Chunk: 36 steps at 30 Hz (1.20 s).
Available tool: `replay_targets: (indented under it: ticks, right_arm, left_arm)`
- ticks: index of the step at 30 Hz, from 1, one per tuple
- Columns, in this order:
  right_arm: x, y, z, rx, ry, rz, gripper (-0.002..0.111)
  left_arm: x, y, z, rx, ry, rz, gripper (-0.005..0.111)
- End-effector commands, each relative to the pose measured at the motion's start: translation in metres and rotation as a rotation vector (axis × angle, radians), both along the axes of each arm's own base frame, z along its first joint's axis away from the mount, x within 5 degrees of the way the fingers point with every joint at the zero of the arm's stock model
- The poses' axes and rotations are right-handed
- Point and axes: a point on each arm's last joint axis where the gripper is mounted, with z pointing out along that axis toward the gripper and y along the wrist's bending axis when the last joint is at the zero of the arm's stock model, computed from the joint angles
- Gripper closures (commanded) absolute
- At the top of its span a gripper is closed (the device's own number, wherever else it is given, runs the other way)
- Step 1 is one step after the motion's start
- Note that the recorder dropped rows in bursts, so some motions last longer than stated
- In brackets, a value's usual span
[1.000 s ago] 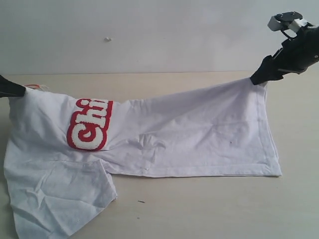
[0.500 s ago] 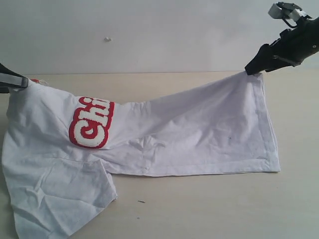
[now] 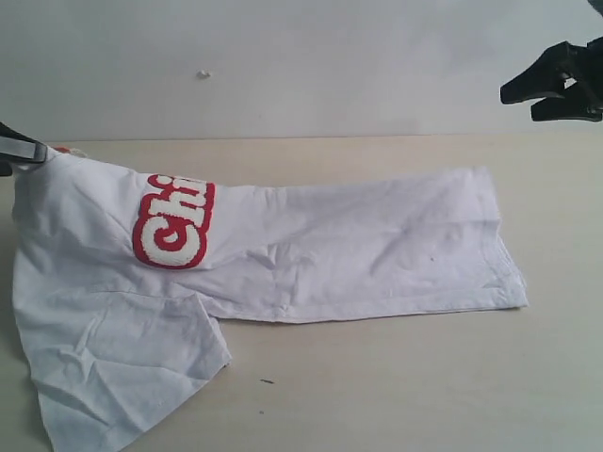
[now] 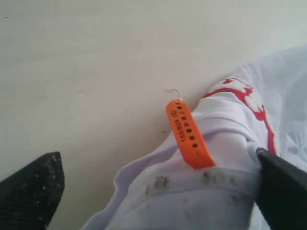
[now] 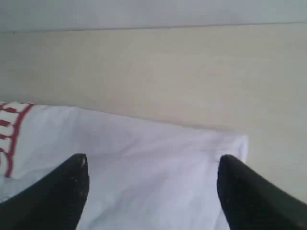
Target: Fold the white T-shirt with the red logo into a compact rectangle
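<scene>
t-shirt (image 3: 377, 250) dropped from opened right hand (image 3: 518, 104)

black right gripper (image 3: 518, 104): released, lifted away | white cotton T-shirt with red lettering (image 3: 358, 247): raised hem corner dropped flat onto beige table (image 3: 405, 395)

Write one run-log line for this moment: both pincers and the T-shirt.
white T-shirt: partly folded, on table | left pincer: open, at its neck by orange tag | right pincer: open, raised clear of it
</scene>
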Motion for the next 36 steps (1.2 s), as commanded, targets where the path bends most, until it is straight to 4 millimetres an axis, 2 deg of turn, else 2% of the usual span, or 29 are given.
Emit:
replay_targets:
  ticks: [1, 5, 7, 11, 17, 20, 24, 25, 27, 29, 30, 31, 36]
  right_arm:
    - [0.000, -0.006, -0.005, 0.099, -0.002, -0.003, 0.036]
    - [0.001, -0.005, -0.010, 0.075, -0.025, 0.029, 0.036]
    - [0.002, 0.002, -0.009, 0.045, -0.064, 0.104, 0.037]
    - [0.007, 0.027, -0.012, 0.015, -0.105, 0.223, 0.037]
    - [0.012, 0.058, -0.037, -0.099, -0.051, 0.391, 0.036]
    - [0.015, 0.067, -0.039, -0.050, -0.060, 0.383, 0.036]
    - [0.020, 0.069, -0.036, 0.015, -0.087, 0.332, 0.038]
    - [0.020, 0.068, -0.037, 0.002, -0.092, 0.343, 0.041]
    - [0.018, 0.068, -0.039, -0.032, -0.095, 0.380, 0.055]
    - [0.018, 0.063, -0.042, -0.119, -0.082, 0.399, 0.079]
    - [0.017, 0.061, -0.044, -0.163, -0.064, 0.406, 0.099]
    - [0.017, 0.060, -0.046, -0.186, -0.027, 0.401, 0.108]
    - [0.013, 0.061, -0.056, -0.284, 0.081, 0.428, 0.108]
  left_arm:
    - [0.001, 0.001, 0.004, -0.017, -0.008, 0.017, 0.002]
    - [0.002, 0.001, 0.004, -0.015, -0.011, 0.023, 0.002]
    - [0.002, 0.002, 0.004, -0.010, -0.013, 0.030, 0.002]
    - [0.003, 0.002, 0.004, -0.005, -0.017, 0.034, 0.002]
    - [0.003, 0.002, 0.004, 0.007, -0.033, 0.020, 0.002]
    - [0.003, 0.002, 0.004, 0.009, -0.035, 0.018, 0.002]
    - [0.003, 0.002, 0.004, 0.009, -0.035, 0.018, 0.002]
    - [0.003, 0.002, 0.004, 0.009, -0.036, 0.017, 0.002]
    - [0.002, 0.002, 0.004, 0.008, -0.035, 0.016, 0.002]
    - [0.002, 0.002, 0.004, 0.008, -0.035, 0.016, 0.002]
    - [0.002, 0.002, 0.004, 0.006, -0.034, 0.013, 0.002]
    - [0.002, 0.002, 0.004, 0.005, -0.034, 0.011, 0.002]
    - [0.003, 0.001, 0.005, -0.012, -0.038, 0.014, 0.002]
